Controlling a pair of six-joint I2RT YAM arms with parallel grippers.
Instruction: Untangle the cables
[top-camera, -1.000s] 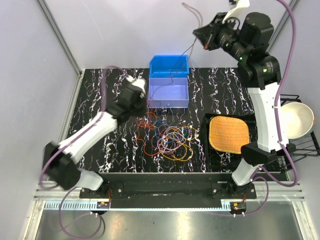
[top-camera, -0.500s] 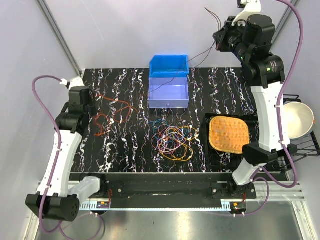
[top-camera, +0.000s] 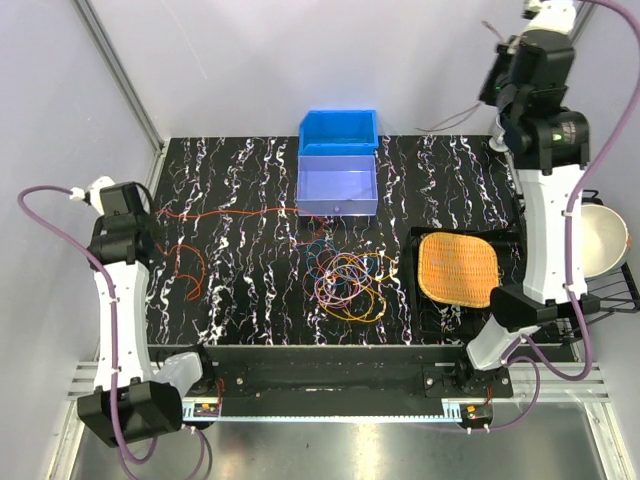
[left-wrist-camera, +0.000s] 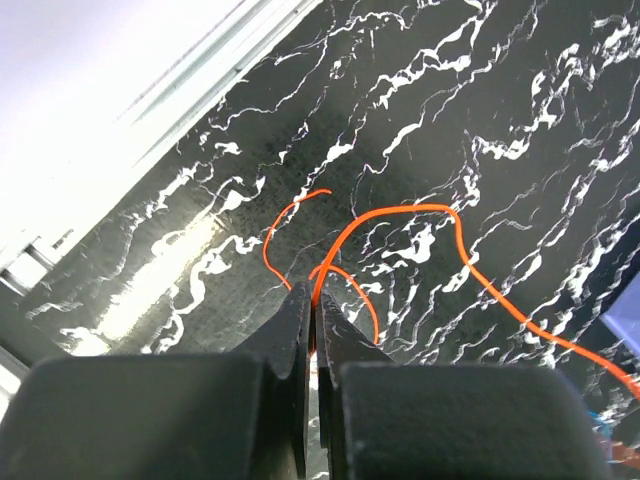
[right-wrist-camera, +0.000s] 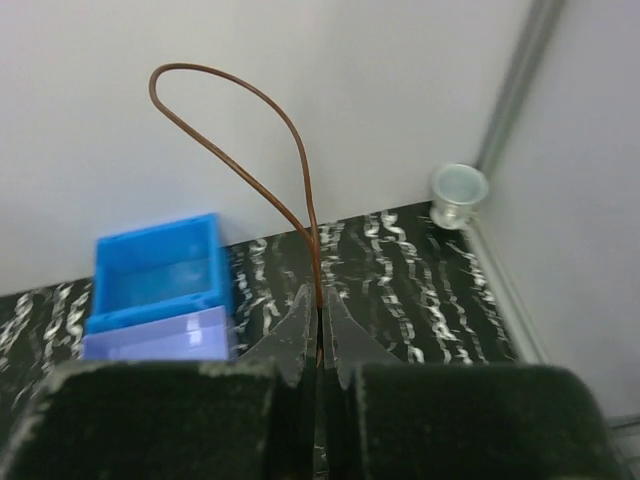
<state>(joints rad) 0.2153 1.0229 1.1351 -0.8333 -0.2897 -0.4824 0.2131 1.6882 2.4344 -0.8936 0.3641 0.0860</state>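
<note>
The cables lie in a loose multicolour tangle (top-camera: 345, 280) on the black marbled table, just below the bins. One orange cable (top-camera: 230, 212) stretches from the tangle's top to my left gripper (top-camera: 155, 214) at the table's far left. In the left wrist view that gripper (left-wrist-camera: 315, 296) is shut on the orange cable (left-wrist-camera: 420, 208), which loops on the table ahead of it. My right gripper (top-camera: 495, 100) is raised high at the back right. It is (right-wrist-camera: 318, 300) shut on a thin brown cable (right-wrist-camera: 290, 120) that arches upward from the fingertips and trails left (top-camera: 450, 120) in the air.
A blue bin (top-camera: 338, 128) and a lavender bin (top-camera: 337, 185) stand at the back centre. A woven orange mat (top-camera: 458, 268) lies on a black tray at right, with a white bowl (top-camera: 598, 240) on a rack beyond. A small cup (right-wrist-camera: 458, 192) stands in the back right corner.
My left arm has swung from the tangle to the far left, drawing the orange cable out along the table. My right arm has moved right and slightly down, drawing the brown cable away from the bins.
</note>
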